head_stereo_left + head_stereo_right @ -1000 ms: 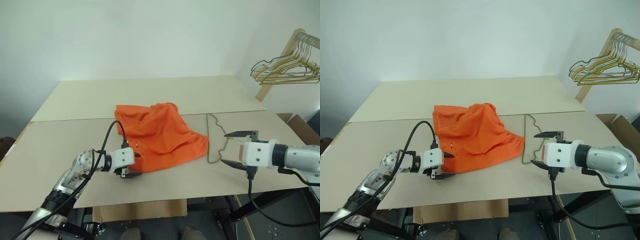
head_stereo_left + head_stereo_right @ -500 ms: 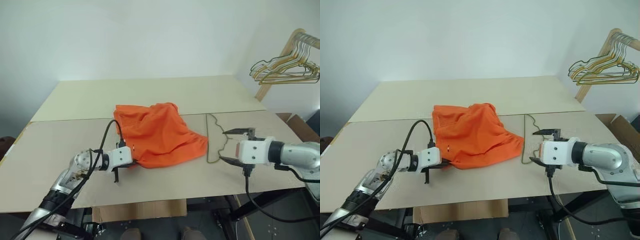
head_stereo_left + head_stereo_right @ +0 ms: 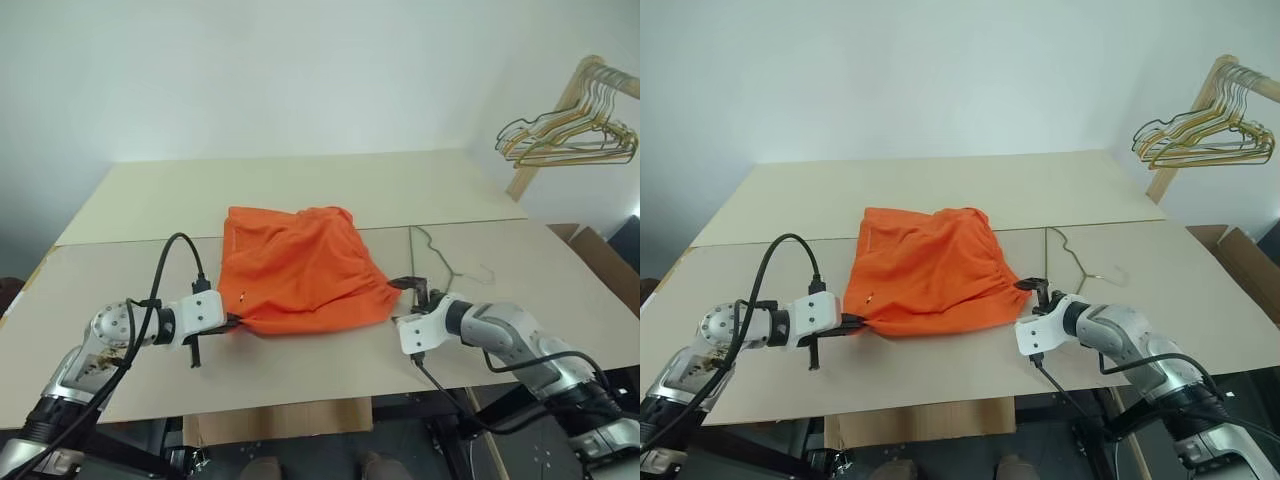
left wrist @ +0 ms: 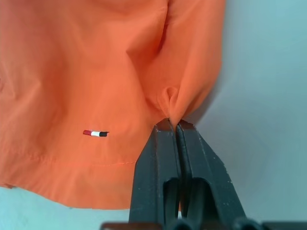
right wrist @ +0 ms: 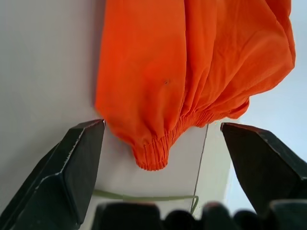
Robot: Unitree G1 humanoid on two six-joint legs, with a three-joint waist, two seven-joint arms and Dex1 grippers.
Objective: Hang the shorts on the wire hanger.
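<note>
My left arm reached in low from the left side, bent at the elbow, a black cable looping up over the forearm. My left gripper (image 3: 228, 322) pointed forward and to the right, angled down a little, with both fingers (image 4: 165, 158) pressed flat together on a small pinch of cloth (barely a fold, nipped right at the tips). My right arm came in from the right, forearm sloping down and inward. My right gripper (image 3: 1038, 290) faced forward and to the left, its jaws spread wide, the edge of the cloth between the fingertips (image 5: 84, 158), not yet gripped.
</note>
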